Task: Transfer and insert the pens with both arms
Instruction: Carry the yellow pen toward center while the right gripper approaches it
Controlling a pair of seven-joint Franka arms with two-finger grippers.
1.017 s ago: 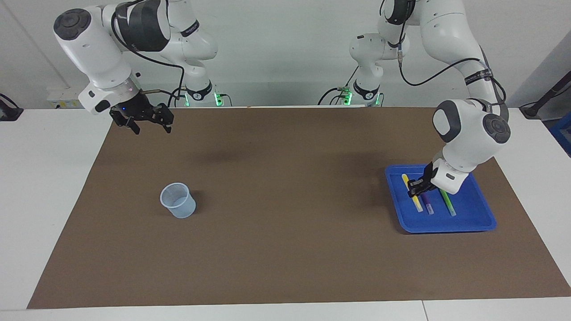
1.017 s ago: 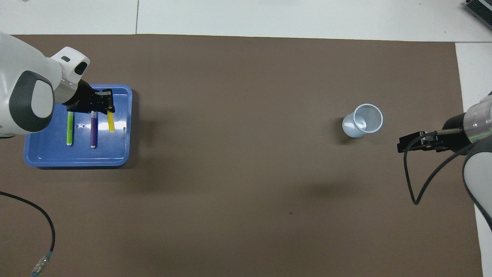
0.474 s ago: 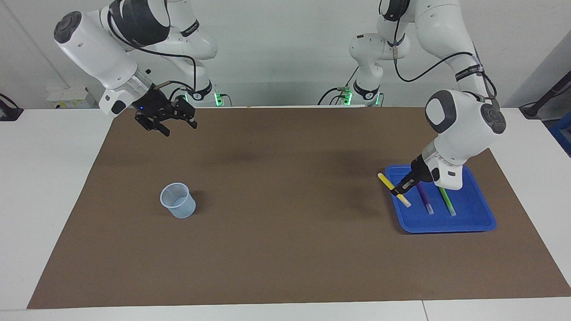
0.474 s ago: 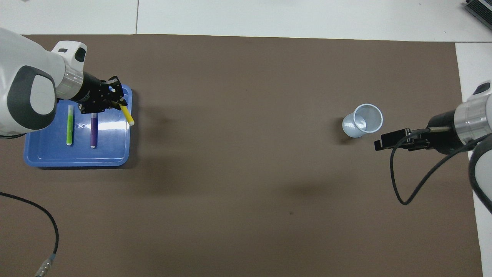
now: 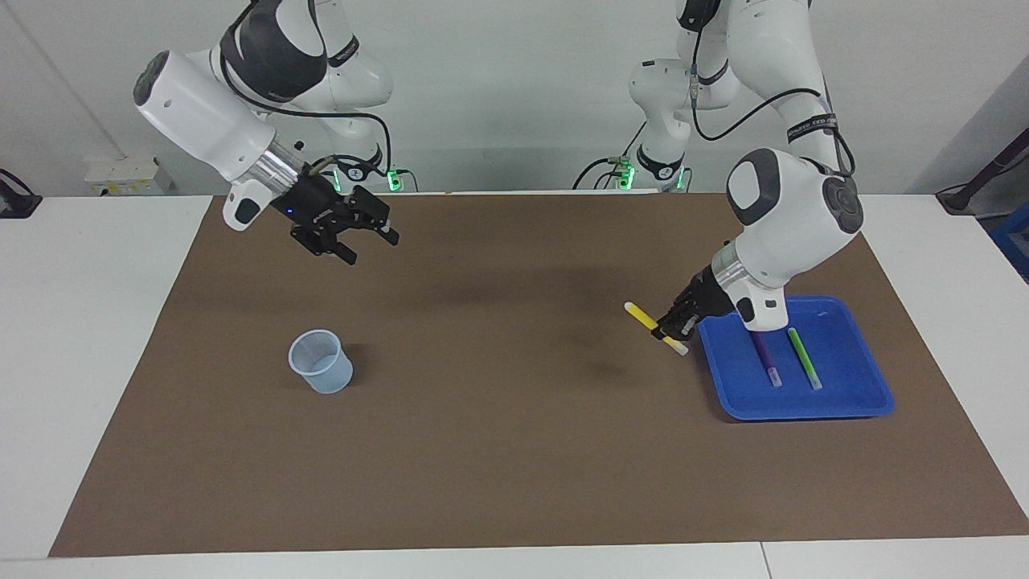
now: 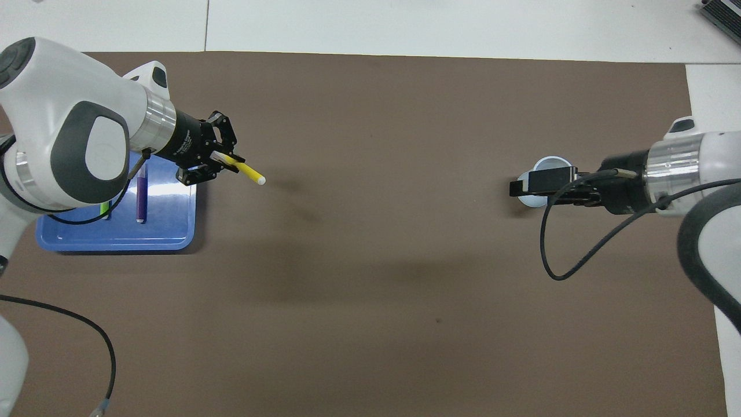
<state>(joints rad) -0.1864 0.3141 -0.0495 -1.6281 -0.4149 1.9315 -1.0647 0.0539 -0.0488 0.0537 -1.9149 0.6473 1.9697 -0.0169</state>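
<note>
Yellow pen point(image 5: 654, 326), clamped in the left gripper point(image 5: 670, 325) just beside the blue tray point(image 5: 852, 402), points across toward the open-fingered right gripper point(image 5: 366, 238) above the mat, well apart.

A robotics lab: two white arms point(image 5: 772, 209) bolted by a brown-matted table point(image 5: 482, 450), bare walls.

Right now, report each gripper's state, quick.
Left gripper: shut on the yellow pen, raised over the brown mat beside the blue tray.
Right gripper: open, empty, in the air.
</note>
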